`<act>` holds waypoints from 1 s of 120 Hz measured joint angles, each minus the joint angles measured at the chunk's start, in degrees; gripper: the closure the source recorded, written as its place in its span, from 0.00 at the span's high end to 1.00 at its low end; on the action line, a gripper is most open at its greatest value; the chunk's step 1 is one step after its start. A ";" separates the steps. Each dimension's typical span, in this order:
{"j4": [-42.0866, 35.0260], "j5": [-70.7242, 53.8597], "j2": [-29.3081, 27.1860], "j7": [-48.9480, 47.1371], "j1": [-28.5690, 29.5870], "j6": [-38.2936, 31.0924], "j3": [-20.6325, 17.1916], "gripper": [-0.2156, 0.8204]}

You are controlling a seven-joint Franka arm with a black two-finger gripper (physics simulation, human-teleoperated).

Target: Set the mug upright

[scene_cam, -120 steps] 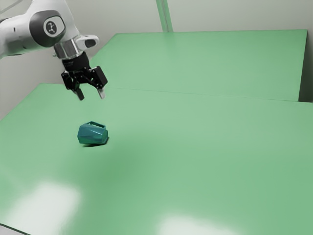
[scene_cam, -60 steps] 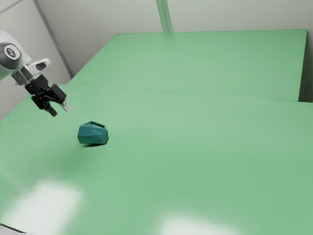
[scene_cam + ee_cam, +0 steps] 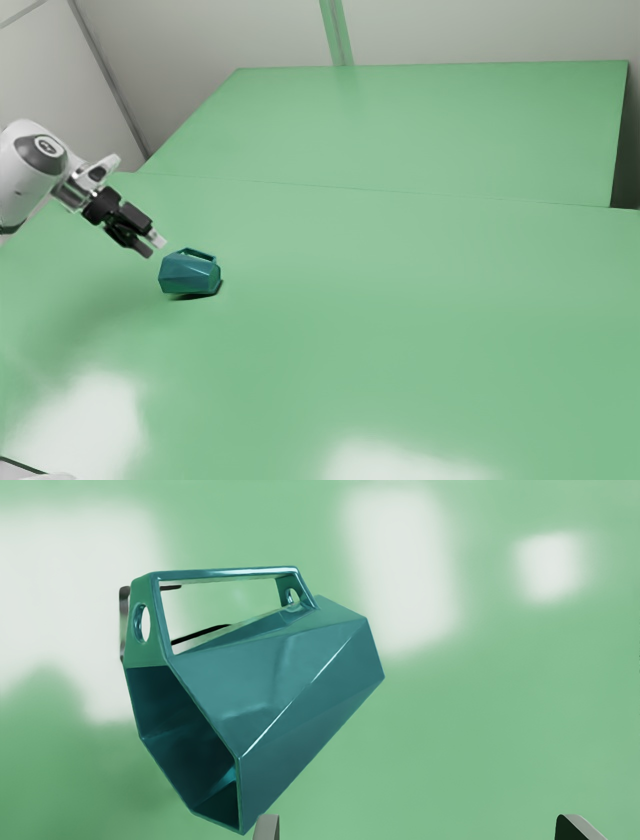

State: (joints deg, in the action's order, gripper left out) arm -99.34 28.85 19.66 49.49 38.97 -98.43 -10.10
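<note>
Just off the mug's side toward the exterior view's left, my gripper [image 3: 153, 248] hangs tilted, angled down toward it. The teal faceted mug [image 3: 189, 273] lies on its side on the green table, its handle raised. In the wrist view the mug [image 3: 280, 680] shows its dark open mouth and its angular handle. My gripper [image 3: 417, 827] has its fingertips wide apart, with nothing held between them; one tip is close to the mug's rim in that picture. Whether it touches the rim I cannot tell.
The green table [image 3: 400, 330] stretches from the mug toward the exterior view's right. Behind it is another green surface [image 3: 430, 130], with a pale wall [image 3: 480, 30] beyond. Bright reflections lie on the tabletop.
My gripper first swung toward the exterior view's left and down, then came back toward the right and lower, nearer the mug. The mug has not moved.
</note>
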 joint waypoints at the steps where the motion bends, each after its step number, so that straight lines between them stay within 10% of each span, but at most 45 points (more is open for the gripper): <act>1: 0.01 0.24 0.18 0.19 0.07 -0.08 0.00 0.79; 120: 3.56 14.91 12.88 10.05 4.27 -0.47 0.01 0.79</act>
State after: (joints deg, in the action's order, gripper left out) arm -95.78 43.76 32.55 59.54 43.25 -98.91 -10.09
